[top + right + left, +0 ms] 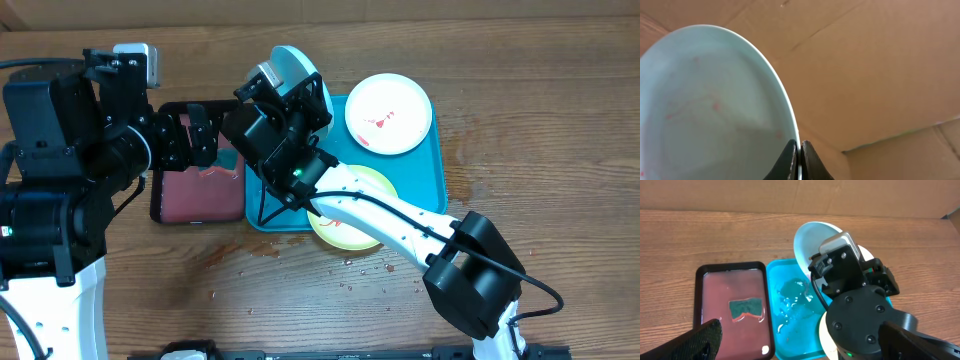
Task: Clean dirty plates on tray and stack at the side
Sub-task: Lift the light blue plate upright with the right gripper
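1. Overhead: slanting the right arm from the near right of the bench (560, 120) across the turquoise tray (432, 180), with the wrist cocked upward. Holding the light blue plate (298, 68) on edge in the right fingers (272, 88), above the tray's far left corner. Leaving the white plate (388, 112), red-smeared, lying flat at the tray's far right, and the lime green plate (340, 228) at its near edge, partly under the arm. Keeping the left arm folded at the left, with the left fingers (205, 140) hanging over the black tray (200, 195).
2. Left wrist: spreading the left fingers (700, 340) wide and gripping nothing, while looking down on the sponge (746, 307) soaking in reddish liquid. Showing the turquoise tray wet beside it.
3. Right wrist: pinching narrowly on the plate's thin rim, with faint red specks showing inside. Probably handling light, stiff and slick when wet, so likely pivoting in an edge pinch. Taking the rim deeper seeming safer.
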`<act>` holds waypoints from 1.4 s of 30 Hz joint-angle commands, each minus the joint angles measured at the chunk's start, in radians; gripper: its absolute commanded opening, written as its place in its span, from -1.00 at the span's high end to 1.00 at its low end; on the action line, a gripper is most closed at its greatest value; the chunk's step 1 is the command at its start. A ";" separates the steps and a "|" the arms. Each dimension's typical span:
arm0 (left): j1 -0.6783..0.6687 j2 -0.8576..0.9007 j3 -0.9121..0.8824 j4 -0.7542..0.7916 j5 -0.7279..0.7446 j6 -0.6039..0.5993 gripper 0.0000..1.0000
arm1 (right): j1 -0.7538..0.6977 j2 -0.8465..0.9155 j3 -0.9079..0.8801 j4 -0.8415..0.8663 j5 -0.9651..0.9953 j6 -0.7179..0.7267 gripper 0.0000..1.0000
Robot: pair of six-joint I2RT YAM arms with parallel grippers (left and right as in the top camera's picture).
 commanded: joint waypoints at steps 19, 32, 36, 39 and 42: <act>-0.002 -0.016 0.006 0.001 0.018 0.034 -1.00 | 0.026 -0.002 0.023 0.092 0.052 -0.208 0.92; -0.002 -0.016 0.006 -0.006 0.018 0.034 -1.00 | 0.018 -0.002 0.023 0.061 0.022 -0.064 0.92; -0.002 -0.016 0.006 -0.008 0.018 0.034 -1.00 | 0.038 -0.002 0.023 -0.029 -0.027 -0.084 0.92; -0.002 -0.016 0.006 -0.008 0.018 0.034 -1.00 | 0.020 -0.002 0.024 -0.021 -0.014 -0.010 0.92; -0.002 -0.016 0.006 -0.012 0.017 0.034 -1.00 | 0.016 -0.002 0.024 -0.090 -0.060 0.089 0.92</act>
